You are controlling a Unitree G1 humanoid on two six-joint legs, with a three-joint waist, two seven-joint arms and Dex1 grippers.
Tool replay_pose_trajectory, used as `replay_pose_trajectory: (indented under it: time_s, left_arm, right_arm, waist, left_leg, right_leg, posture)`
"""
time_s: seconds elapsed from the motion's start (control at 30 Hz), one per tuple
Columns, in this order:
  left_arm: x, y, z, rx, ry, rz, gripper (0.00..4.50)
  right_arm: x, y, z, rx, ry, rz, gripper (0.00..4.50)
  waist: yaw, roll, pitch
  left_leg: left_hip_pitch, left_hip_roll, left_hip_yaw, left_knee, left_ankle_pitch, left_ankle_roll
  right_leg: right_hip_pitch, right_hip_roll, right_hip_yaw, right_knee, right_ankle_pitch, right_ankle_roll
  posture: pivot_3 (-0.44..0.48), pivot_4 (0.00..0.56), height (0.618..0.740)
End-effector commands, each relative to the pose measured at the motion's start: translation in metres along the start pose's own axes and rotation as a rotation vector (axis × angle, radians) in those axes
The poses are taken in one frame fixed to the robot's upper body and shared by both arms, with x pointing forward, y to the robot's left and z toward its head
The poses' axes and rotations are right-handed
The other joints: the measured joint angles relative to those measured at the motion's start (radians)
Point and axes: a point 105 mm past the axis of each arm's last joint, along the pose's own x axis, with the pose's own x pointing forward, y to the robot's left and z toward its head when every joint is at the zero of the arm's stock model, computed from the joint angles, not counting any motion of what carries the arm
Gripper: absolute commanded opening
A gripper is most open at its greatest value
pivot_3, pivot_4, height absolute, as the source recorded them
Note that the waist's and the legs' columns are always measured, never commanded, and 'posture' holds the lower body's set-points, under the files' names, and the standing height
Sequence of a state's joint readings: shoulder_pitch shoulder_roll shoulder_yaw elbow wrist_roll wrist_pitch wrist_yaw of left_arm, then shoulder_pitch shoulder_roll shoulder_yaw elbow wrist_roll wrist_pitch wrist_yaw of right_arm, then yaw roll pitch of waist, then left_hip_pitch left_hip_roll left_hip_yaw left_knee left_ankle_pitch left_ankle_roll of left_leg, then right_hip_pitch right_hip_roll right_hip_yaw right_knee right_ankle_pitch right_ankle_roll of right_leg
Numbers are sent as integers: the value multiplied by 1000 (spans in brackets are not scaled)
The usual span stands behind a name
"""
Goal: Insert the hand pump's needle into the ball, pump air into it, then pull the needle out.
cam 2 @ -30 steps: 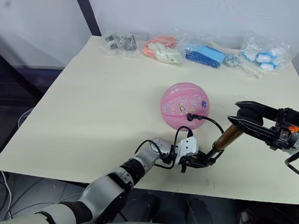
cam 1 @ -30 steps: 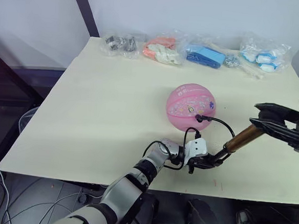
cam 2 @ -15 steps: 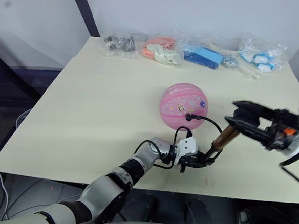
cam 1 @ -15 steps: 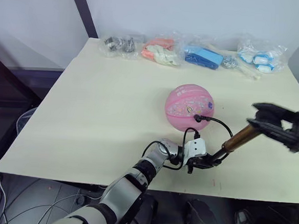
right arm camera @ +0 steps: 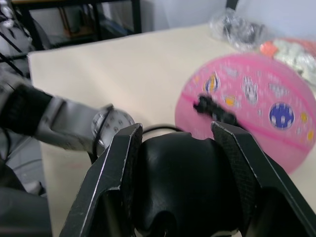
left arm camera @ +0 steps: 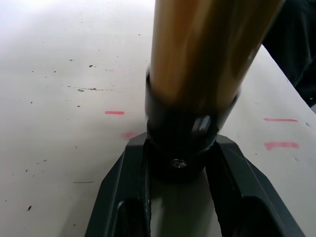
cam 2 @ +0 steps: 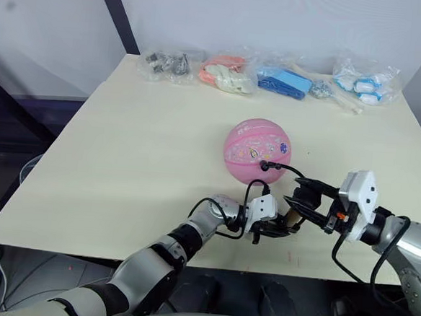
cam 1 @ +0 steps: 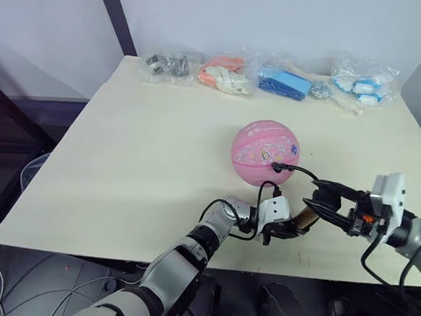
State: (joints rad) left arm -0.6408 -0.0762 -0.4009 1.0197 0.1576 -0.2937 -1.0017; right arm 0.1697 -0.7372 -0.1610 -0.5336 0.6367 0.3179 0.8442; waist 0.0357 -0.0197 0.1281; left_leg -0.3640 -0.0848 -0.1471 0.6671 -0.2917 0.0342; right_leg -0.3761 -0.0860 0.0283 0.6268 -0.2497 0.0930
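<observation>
Left gripper (cam 1: 286, 230) low over near edge of table (cam 1: 138, 153), clamped on black bottom cap of hand pump (left arm camera: 197, 64); two dark fingers (left arm camera: 123, 197) snug against either side of cap in left wrist view, gold barrel rising up and away from them. Right gripper (cam 2: 302, 197) just to the right, closed around black T-handle (right arm camera: 182, 182) at pump's other end, handle filling the gap between both fingers (right arm camera: 108, 177) in right wrist view. Pump thus held at both ends, slanted, only a short stretch of bronze barrel (cam 1: 307, 217) visible between the two grippers.

Largest down to smallest:

Cream table, scuffed, with small red marks (left arm camera: 281, 145) near the pump's base.

Pink ball (cam 1: 266, 152), round, printed with little cartoons, resting on table toward the right of centre, just beyond both grippers and apart from them.

Row of clear plastic bags along far edge: dark metal bits (cam 1: 166, 63), orange and white pieces (cam 1: 224, 72), blue item (cam 1: 286, 82), blue-and-white pieces (cam 1: 360, 78).

Thin black hose (cam 1: 303, 173) arcing from pump up to ball's near-right face.

Small black fitting (cam 1: 279, 165) at hose tip pressed against ball's surface, needle itself not visible, apparently seated in valve.
</observation>
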Motion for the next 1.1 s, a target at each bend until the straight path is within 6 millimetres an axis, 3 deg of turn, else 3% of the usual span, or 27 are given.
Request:
replay_pose_trajectory:
  time_s: [0.03, 0.5, 0.77, 0.9, 1.1]
  left_arm:
    - [-6, -13, -37, -128, 97, -13, 1099]
    - [-8, -11, -37, -126, 104, -17, 1099]
    - [-7, -12, -37, -127, 102, -18, 1099]
    - [-8, -12, -38, -128, 103, -16, 1099]
    - [-9, -12, -38, -128, 102, -9, 1099]
  right_arm:
    - [-1, 6, -15, 57, 53, 0, 1740]
    - [-37, -20, 106, -50, -115, 30, 1740]
    - [-54, -25, 149, -73, -171, 24, 1740]
    - [-50, -23, 141, -44, -145, 37, 1740]
    - [-26, -12, 60, 29, 15, 34, 1740]
  waist:
    - [0, 0, 0]
    - [3, 9, 13]
    - [5, 7, 17]
    - [5, 7, 17]
    - [2, -2, 10]
  left_leg:
    - [0, 0, 0, 0, 0, 0]
    - [-5, -1, -1, 0, 0, 0]
    - [-8, -2, 0, 1, 0, 0]
    - [-8, -2, 0, 1, 0, 0]
    - [-3, 0, -1, 0, 0, 0]
  right_leg:
    - [0, 0, 0, 0, 1, -1]
    - [-2, -2, -1, 0, 1, -2]
    - [-4, -3, 0, 0, 1, -2]
    - [-4, -3, -1, 0, 1, -2]
    - [-2, -1, -1, 0, 1, -2]
  posture:
    - [0, 150, 740]
    - [0, 150, 740]
    - [0, 150, 740]
    - [0, 150, 740]
    - [0, 150, 740]
